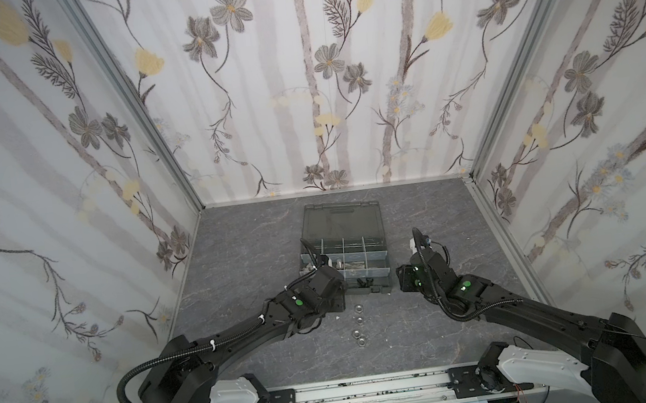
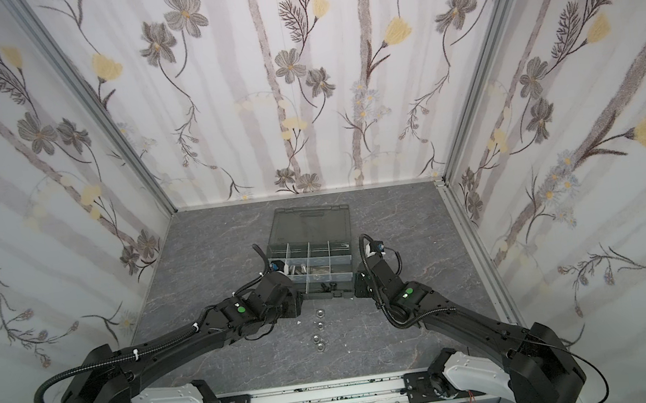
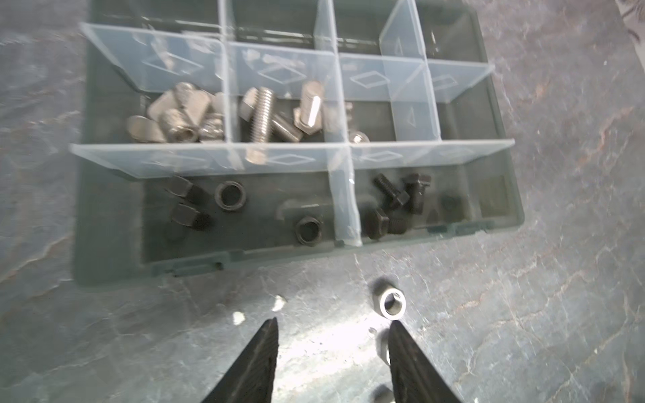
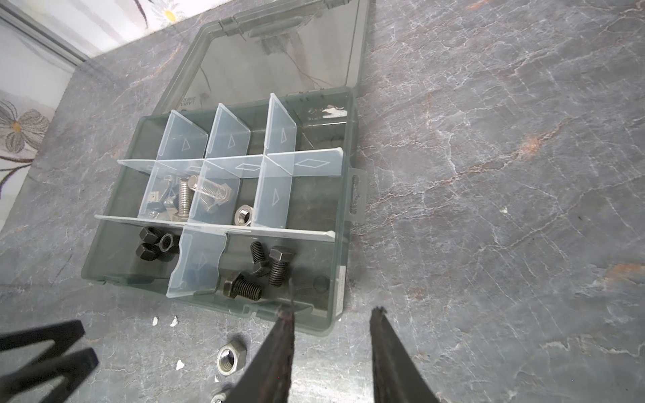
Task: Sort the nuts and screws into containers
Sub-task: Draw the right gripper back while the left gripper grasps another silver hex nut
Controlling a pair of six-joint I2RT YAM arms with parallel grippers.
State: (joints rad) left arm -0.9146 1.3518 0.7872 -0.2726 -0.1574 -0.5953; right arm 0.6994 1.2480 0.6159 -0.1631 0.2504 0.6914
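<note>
Silver nuts (image 1: 355, 334) lie loose on the table (image 3: 558, 279) before the part-filled organiser case (image 3: 195, 267); the left gripper (image 3: 333, 321) and right gripper (image 4: 332, 310) both hang spread and empty, and the left one likely must centre over the nearest nut (image 3: 390, 303) and pinch it.

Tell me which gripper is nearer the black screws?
Right. The right gripper hangs just beside the black screws; the left gripper sits farther out, near a silver nut.

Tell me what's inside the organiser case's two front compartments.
Black nuts in one, black screws in the other. The translucent divider between them veils whatever sits right against it.
</note>
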